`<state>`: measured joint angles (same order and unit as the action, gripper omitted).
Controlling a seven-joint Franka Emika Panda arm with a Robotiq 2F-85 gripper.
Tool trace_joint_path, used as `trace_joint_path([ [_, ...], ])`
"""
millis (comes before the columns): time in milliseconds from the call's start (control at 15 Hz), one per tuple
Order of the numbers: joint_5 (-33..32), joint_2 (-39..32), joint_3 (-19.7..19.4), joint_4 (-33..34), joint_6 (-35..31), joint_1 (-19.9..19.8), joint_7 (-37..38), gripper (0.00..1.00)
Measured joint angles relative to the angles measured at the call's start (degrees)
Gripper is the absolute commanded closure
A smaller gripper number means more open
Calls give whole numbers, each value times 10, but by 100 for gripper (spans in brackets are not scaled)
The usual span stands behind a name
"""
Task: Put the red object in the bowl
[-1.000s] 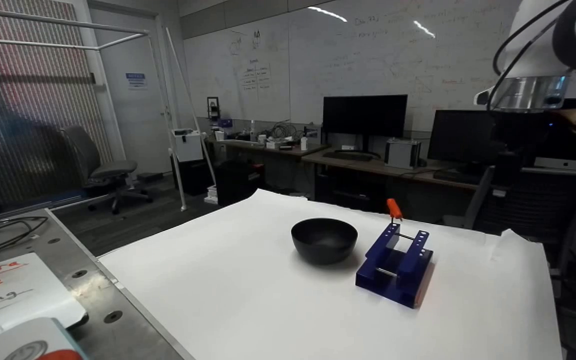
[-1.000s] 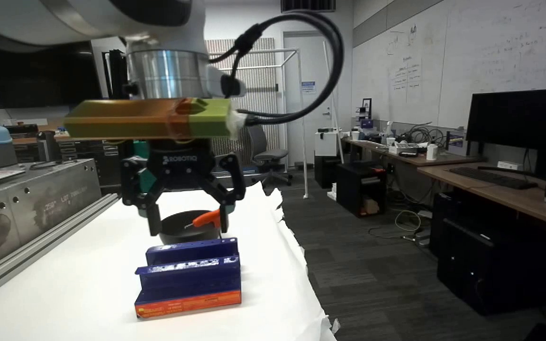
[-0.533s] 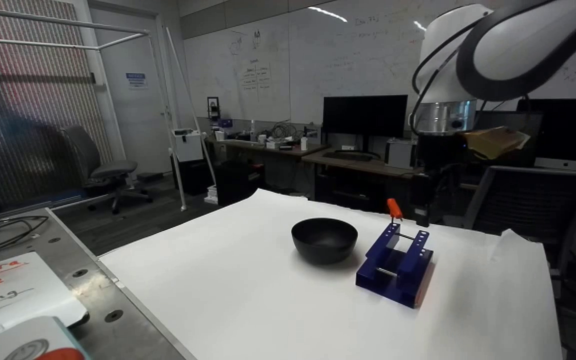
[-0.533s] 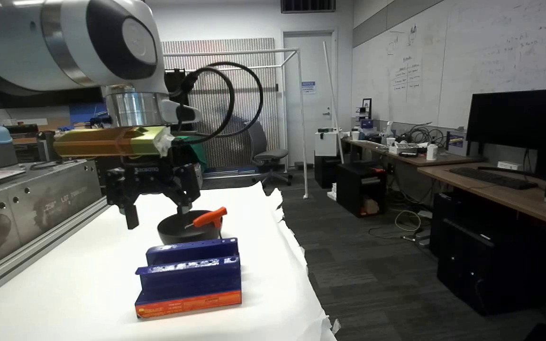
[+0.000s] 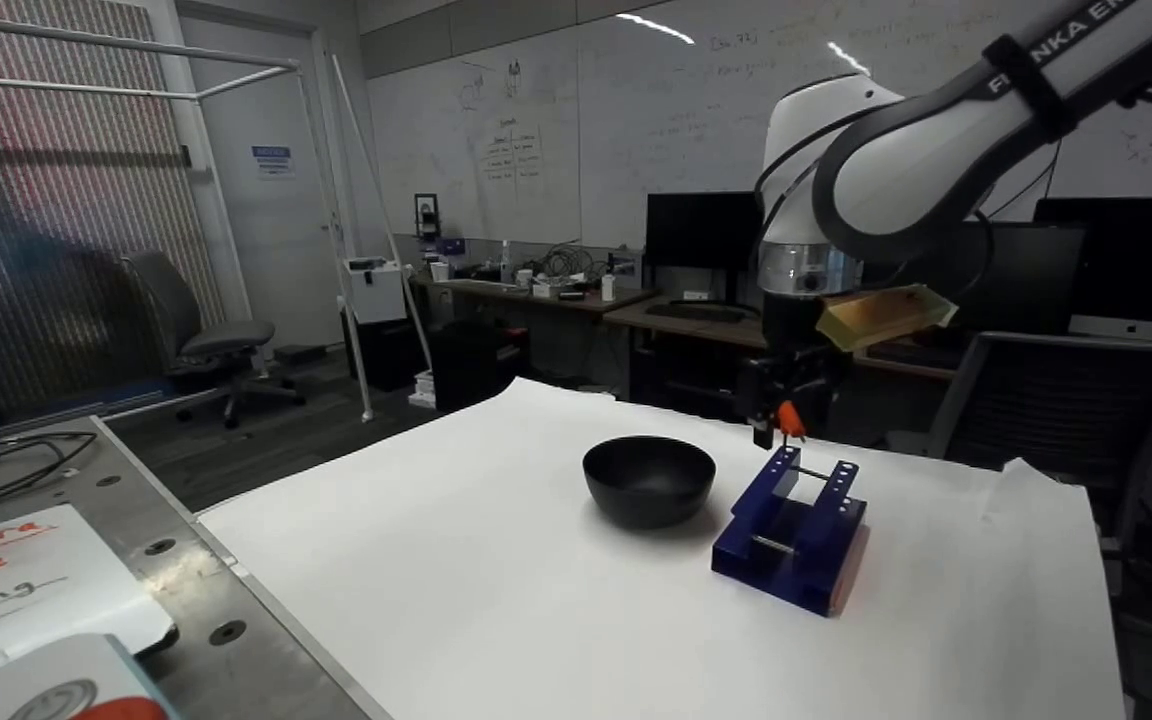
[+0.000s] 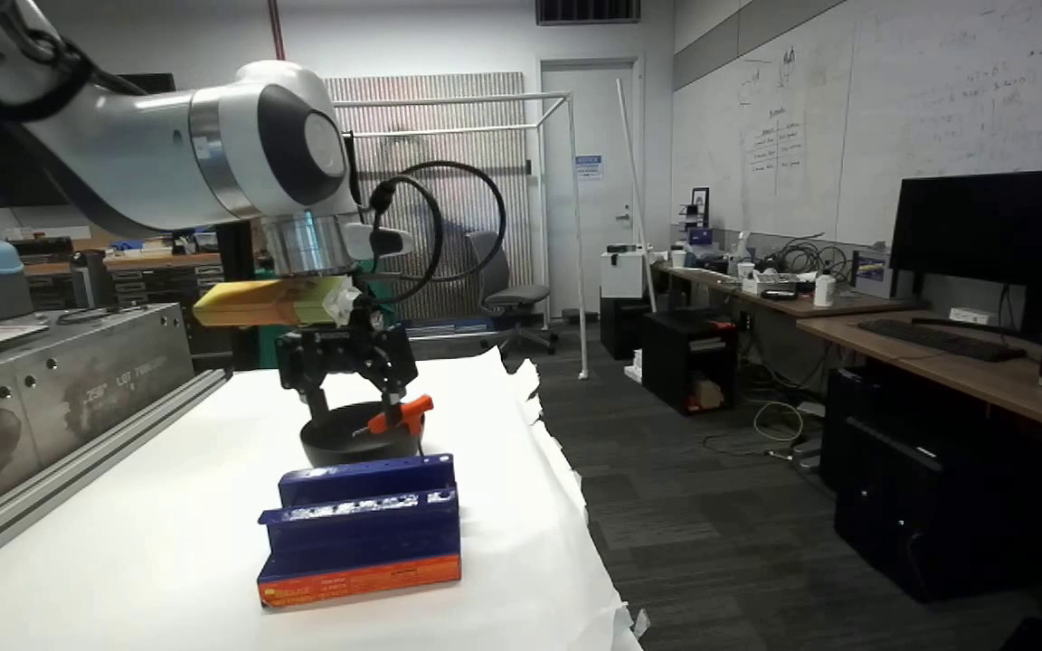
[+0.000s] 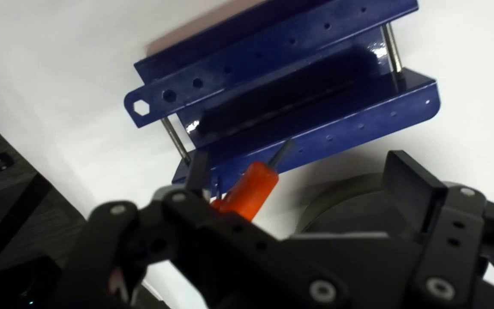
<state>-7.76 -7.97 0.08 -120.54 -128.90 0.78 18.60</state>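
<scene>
Red object (image 7: 253,189) stood up from one end of the blue rack (image 7: 285,92). I judged it light, stiff and rather slick, best pinched across its thicker body; my gripper (image 7: 305,176) was spread wide, holding nothing.

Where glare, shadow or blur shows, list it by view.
In an exterior view, bright glare streaks mark the whiteboard and a soft shadow lies beside the bowl; in the wrist view, white glints show on the rack and parts of the gripper look slightly out of focus.
</scene>
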Motion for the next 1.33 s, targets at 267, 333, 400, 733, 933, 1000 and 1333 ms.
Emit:
trace_joint_path([
  [267, -37, -28, -18, 25, -10, 0, 42, 42],
  [333, -48, -32, -21, 29, -10, 0, 51, 49],
  [400, -57, -34, -24, 33, -10, 0, 60, 58],
  [733, -80, -36, -31, 39, -8, 1, 78, 96],
  [933, -80, -35, -31, 39, -3, 3, 74, 92],
  [1000, -80, -33, -30, 39, 3, 3, 69, 93],
  [1333, -82, 5, -25, 46, 57, 11, 44, 76],
])
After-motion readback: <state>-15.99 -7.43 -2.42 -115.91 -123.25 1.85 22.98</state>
